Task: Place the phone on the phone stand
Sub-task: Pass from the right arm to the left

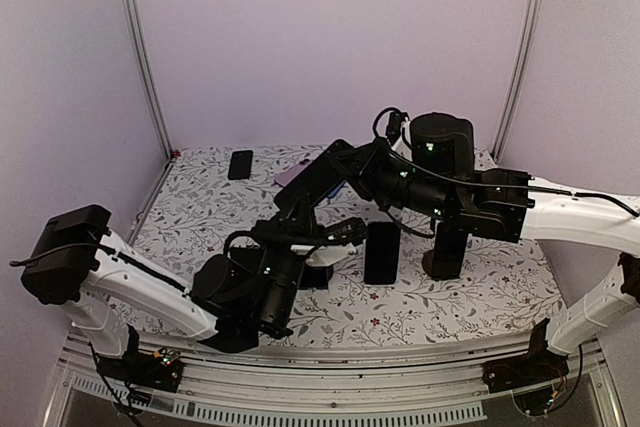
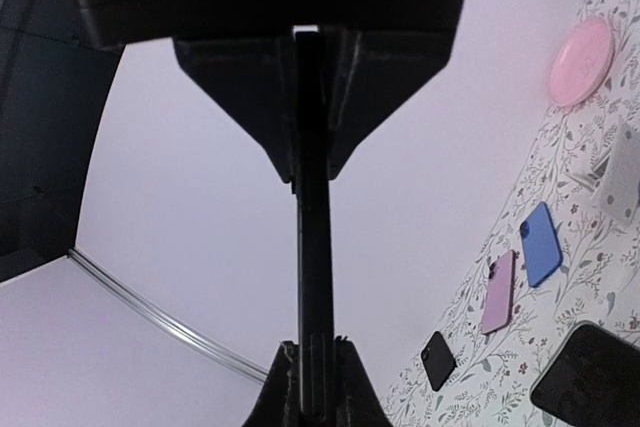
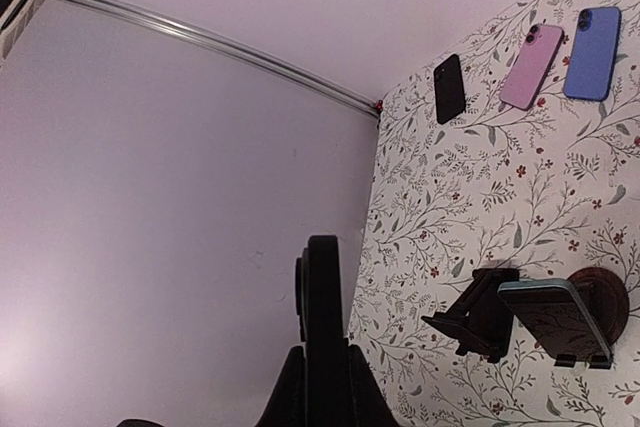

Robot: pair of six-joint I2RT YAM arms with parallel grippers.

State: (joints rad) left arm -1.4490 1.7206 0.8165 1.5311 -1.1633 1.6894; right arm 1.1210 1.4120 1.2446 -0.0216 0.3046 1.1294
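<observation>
The dark phone with a teal edge (image 3: pixel 555 319) leaned on a low stand (image 3: pixel 561 359), its lower edge caught on two small black lips. A round brown disc (image 3: pixel 610 297) sat just behind it; how disc and stand joined could not be told. Just beside them stood a black folding phone stand (image 3: pixel 478 322) with nothing on it. Along the far edge of the floral-patterned desk (image 3: pixel 450 207) lay a small black phone (image 3: pixel 449 88), a pink phone (image 3: pixel 532 52) and a blue phone (image 3: pixel 592 39) in a row, none touching. A pink round plate (image 2: pixel 580 60) lay farther along.

The right gripper (image 3: pixel 321 247) showed as one narrow dark upright with no gap, closed on a dark phone seen edge-on. At the left gripper (image 2: pixel 313 247) the same phone appeared as a thin dark bar running up to the right gripper. The left gripper was closed on it too.
</observation>
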